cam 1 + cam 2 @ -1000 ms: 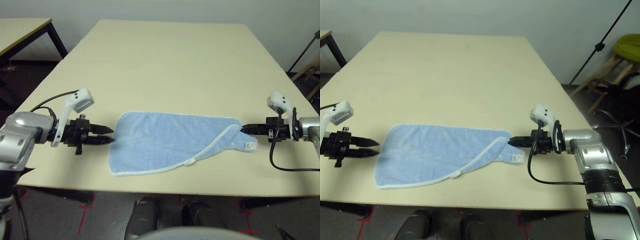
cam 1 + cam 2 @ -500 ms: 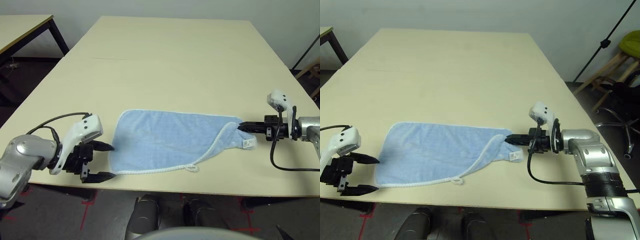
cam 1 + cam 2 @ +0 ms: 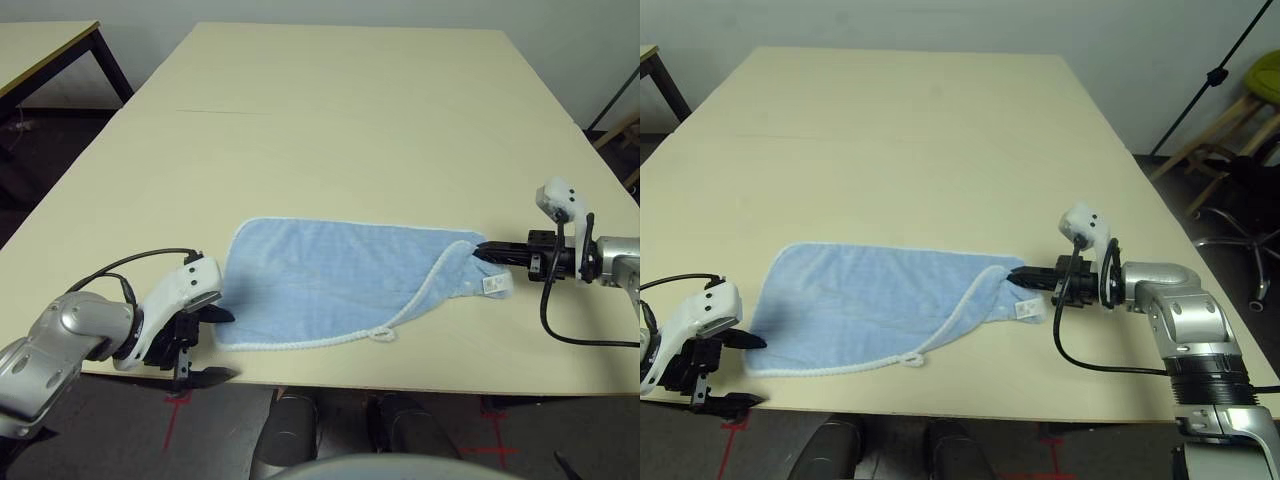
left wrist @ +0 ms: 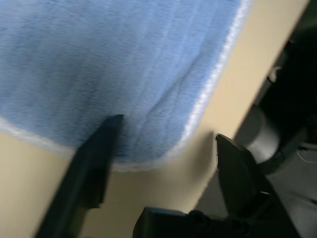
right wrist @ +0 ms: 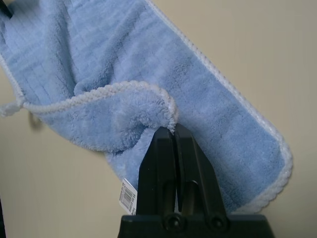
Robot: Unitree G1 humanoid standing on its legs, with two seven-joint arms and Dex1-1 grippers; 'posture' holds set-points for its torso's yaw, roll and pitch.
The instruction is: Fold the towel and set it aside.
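Towel [image 3: 345, 282], small, light blue terry cloth with white edging, is lying lower centre on the beige table [image 3: 340, 120]. Right gripper [image 3: 484, 252] is pinching its folded-over right corner shut; left gripper [image 3: 212, 344], having dropped lower, is straddling the near-left corner, jaws open, readying a grab.

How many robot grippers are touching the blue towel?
1. The right gripper pinches the towel at its folded right end. The left gripper is open at the near-left corner, not gripping.
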